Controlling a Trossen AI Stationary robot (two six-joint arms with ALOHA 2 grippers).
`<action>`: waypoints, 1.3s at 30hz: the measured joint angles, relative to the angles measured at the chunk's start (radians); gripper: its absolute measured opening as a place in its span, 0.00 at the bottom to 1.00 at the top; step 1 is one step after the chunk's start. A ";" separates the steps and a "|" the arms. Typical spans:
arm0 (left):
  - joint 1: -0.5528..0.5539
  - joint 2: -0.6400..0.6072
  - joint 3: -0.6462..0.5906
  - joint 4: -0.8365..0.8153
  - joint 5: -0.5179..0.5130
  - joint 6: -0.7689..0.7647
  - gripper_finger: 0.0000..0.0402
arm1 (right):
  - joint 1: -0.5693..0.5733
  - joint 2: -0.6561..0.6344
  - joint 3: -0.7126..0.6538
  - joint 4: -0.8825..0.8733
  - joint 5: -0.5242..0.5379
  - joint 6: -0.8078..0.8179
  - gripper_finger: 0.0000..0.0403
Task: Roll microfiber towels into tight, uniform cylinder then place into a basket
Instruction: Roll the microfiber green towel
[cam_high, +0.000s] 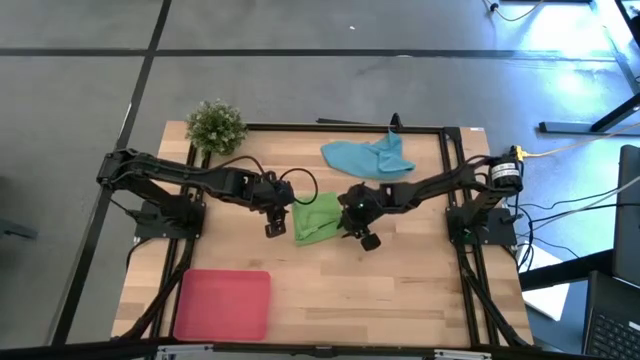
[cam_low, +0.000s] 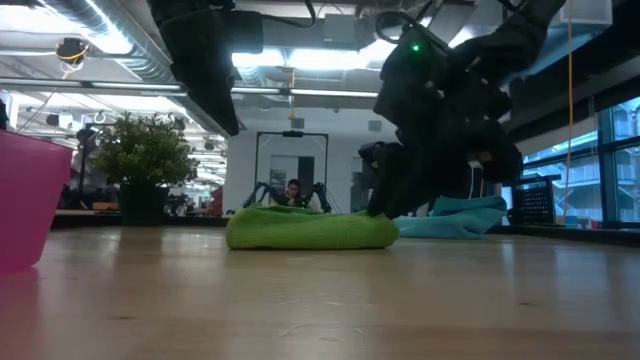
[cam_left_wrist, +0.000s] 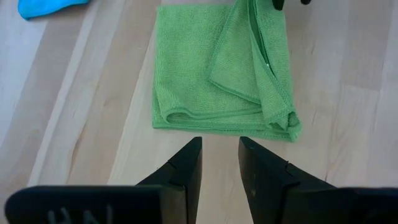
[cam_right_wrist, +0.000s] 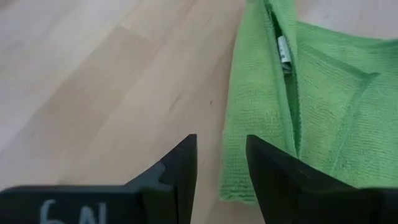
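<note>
The lime green towel lies folded near the middle of the wooden bench, flanked by both arms. In the left wrist view it shows as a rough square with one flap folded diagonally over its top; in the low view it reads as a low, soft mound flat on the wood.

The left gripper hangs just beside the towel's left edge — its jaws are a little apart with bare wood between them, holding nothing. The right gripper sits at the towel's right edge, its jaws also parted and empty; the right wrist view shows the cloth's folded border and a small white label just ahead of them, one finger overlapping the cloth's corner in that view, though contact cannot be confirmed.

The light blue towel lies crumpled near the bench's far edge, well apart from the green one. The pinkish-red basket stands at the near left corner — it holds nothing. A small bushy plant stands at the far left corner.
</note>
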 joint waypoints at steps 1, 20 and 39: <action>0.000 0.000 0.000 0.001 0.000 0.000 0.24 | 0.002 0.004 -0.008 0.016 0.004 0.000 0.34; 0.000 0.000 0.000 0.003 0.000 -0.002 0.24 | 0.013 0.092 -0.031 0.085 0.174 0.191 0.16; 0.000 0.000 0.000 0.003 0.000 0.006 0.24 | -0.133 0.100 0.192 -0.211 -0.237 0.445 0.01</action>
